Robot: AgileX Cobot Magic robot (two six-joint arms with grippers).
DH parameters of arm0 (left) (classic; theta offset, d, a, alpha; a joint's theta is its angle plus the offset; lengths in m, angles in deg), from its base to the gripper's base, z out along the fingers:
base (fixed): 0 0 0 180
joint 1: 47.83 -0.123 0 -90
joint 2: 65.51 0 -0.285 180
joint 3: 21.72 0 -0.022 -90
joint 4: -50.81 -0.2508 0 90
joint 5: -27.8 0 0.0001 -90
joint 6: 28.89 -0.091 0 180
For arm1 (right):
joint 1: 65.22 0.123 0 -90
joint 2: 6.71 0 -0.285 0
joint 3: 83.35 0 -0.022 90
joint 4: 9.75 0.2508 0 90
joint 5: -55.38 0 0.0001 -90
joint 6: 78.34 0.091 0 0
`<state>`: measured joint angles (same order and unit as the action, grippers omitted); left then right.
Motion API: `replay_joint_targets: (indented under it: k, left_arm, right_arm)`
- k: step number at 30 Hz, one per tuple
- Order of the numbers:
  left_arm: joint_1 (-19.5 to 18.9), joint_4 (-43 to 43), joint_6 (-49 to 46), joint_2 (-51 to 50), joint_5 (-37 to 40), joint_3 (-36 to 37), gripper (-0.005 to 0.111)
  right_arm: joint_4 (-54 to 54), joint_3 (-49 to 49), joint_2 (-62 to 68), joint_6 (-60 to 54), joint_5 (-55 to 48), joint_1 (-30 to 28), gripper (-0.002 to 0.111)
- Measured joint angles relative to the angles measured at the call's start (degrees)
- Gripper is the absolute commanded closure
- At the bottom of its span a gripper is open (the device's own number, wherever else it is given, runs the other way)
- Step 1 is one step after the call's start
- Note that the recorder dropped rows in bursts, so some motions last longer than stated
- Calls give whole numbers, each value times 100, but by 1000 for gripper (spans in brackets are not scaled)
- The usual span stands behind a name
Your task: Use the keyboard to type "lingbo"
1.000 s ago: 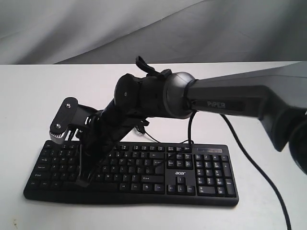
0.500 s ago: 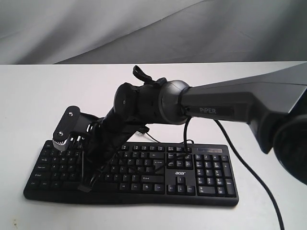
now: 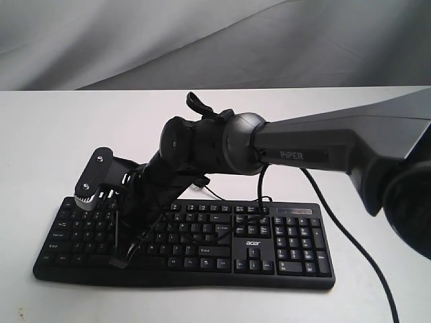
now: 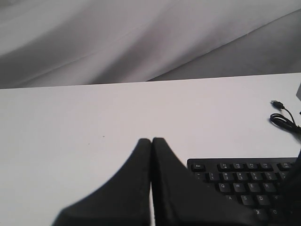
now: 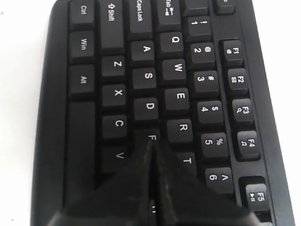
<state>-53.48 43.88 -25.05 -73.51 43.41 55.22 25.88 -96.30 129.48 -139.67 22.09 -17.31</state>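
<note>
Over the left half of the keyboard (image 3: 202, 250) on the table (image 3: 54, 134), the right gripper (image 5: 151, 147), closed and empty, points at the F key (image 5: 143, 135); the left gripper (image 4: 151, 141), likewise closed and empty, hangs off to the left of the keyboard.

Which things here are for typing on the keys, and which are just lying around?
For the job:
- keyboard
- right gripper, shut, tip at the F key

Just about:
- left gripper, shut, over the bare table
- loose cable plug
- grey cloth behind
</note>
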Motion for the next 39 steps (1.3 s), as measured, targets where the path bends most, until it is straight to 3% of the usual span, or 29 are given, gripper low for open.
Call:
replay_joint_targets:
  k: [39]
  left_arm:
    - [0,0,0,0,0,0,106]
  right_arm:
    - [-254,-1,-198,306,-676,0,108]
